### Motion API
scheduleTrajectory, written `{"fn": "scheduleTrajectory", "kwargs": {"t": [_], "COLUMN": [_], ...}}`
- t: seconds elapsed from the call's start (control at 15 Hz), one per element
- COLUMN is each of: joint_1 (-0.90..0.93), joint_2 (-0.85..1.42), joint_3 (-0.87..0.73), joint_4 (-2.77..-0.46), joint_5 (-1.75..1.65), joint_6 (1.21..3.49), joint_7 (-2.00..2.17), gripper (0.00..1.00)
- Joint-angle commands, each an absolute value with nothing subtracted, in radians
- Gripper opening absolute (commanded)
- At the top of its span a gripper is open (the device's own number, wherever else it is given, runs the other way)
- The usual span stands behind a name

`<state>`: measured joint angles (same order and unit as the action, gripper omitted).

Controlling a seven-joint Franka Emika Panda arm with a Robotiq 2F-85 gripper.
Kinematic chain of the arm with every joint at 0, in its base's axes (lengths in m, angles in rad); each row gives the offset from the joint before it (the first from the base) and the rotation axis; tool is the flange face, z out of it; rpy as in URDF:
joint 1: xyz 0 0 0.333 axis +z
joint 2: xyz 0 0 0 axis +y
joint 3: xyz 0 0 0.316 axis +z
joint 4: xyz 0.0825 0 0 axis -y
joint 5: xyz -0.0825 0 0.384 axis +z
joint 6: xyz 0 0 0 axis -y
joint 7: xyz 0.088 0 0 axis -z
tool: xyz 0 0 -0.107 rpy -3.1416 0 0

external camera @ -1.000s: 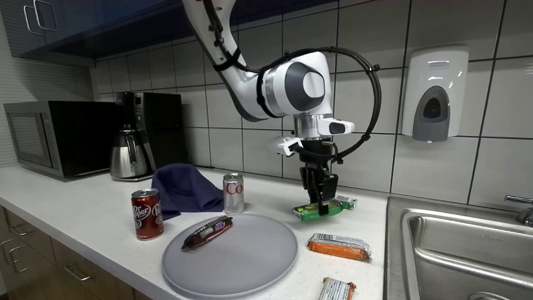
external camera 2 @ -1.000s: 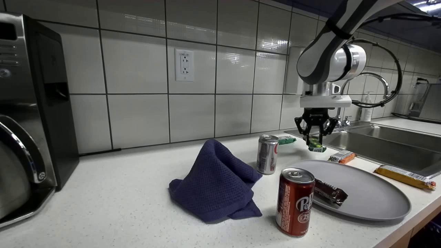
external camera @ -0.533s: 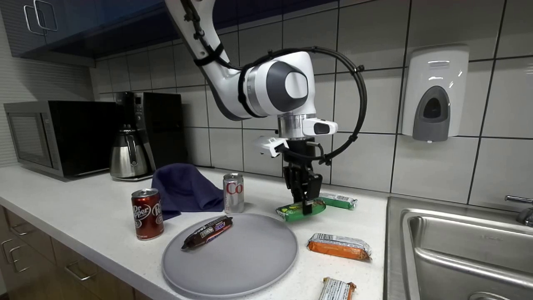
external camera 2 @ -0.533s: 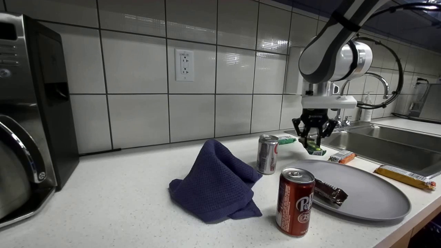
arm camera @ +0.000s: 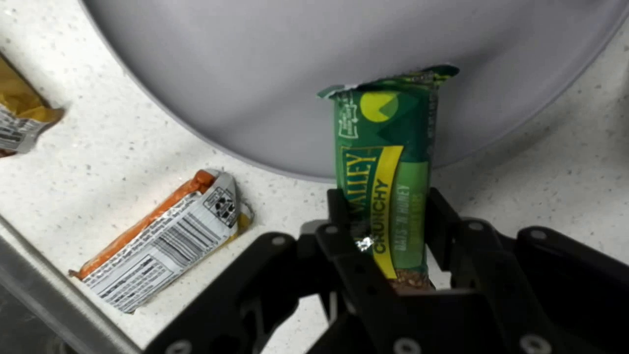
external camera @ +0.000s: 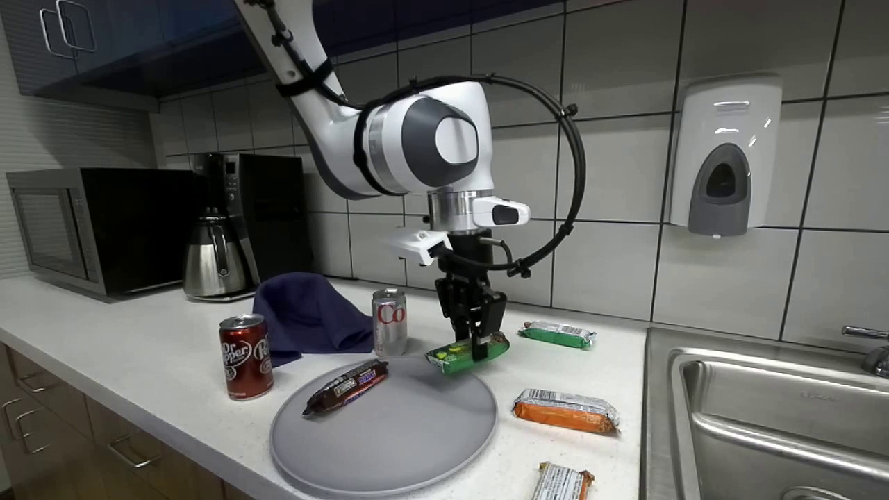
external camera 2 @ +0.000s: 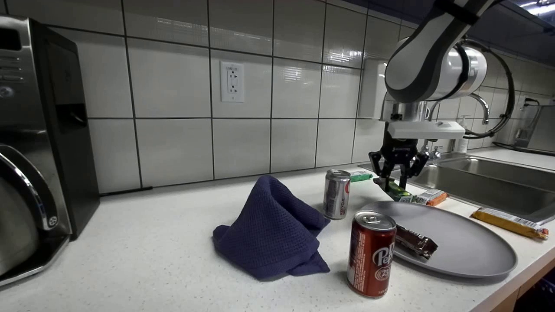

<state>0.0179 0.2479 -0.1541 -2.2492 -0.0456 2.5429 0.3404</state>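
Backing everything: tiled wall (external camera 2: pixel 173 147), speckled white counter (external camera 2: pixel 151 251) along its foot. White robot arm (external camera: pixel 444 142) hangs over the counter, its end pointing straight down. Steel sink (external camera: pixel 785 403) is set into the counter; microwave (external camera: pixel 132 226) and coffee maker (external camera: pixel 274 215) stand side by side, well apart from it. Round gray plate (external camera: pixel 389 444) lies flat near the counter's front edge. Blue towel (external camera 2: pixel 273 234) is bunched into a peak between coffee maker and plate. Soap dispenser (external camera: pixel 726 156) is mounted on the wall near the sink.

Black gripper (arm camera: pixel 385 219) is at the plate's edge, jaws partway apart, a green granola bar (arm camera: pixel 383 128) clamped between them by its long sides. Two cans, both upright: red can (external camera: pixel 246 357) just beside the plate, silver can (external camera: pixel 389 323) close to the towel.

Then the bars. Held green one is up off the counter, front end over the plate, rest outside the rim, per the wrist view; can't tell the clearance under it. Others all lie down: yellow bar (external camera 2: pixel 509 222) on the counter near the plate, orange bar (arm camera: pixel 167 241) between plate and sink, brown bar (external camera: pixel 346 389) on the plate close to its rim, second green bar (external camera: pixel 558 335) near the wall.
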Motion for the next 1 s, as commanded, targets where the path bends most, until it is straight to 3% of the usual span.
{"fn": "scheduleTrajectory", "kwargs": {"t": [0.0, 0.93], "joint_1": [0.008, 0.015], "joint_2": [0.154, 0.035], "joint_3": [-0.127, -0.055], "joint_4": [-2.337, -2.491], "joint_5": [-0.054, -0.066], "joint_6": [2.568, 2.599], "joint_7": [0.288, 0.218], "gripper": [0.16, 0.16]}}
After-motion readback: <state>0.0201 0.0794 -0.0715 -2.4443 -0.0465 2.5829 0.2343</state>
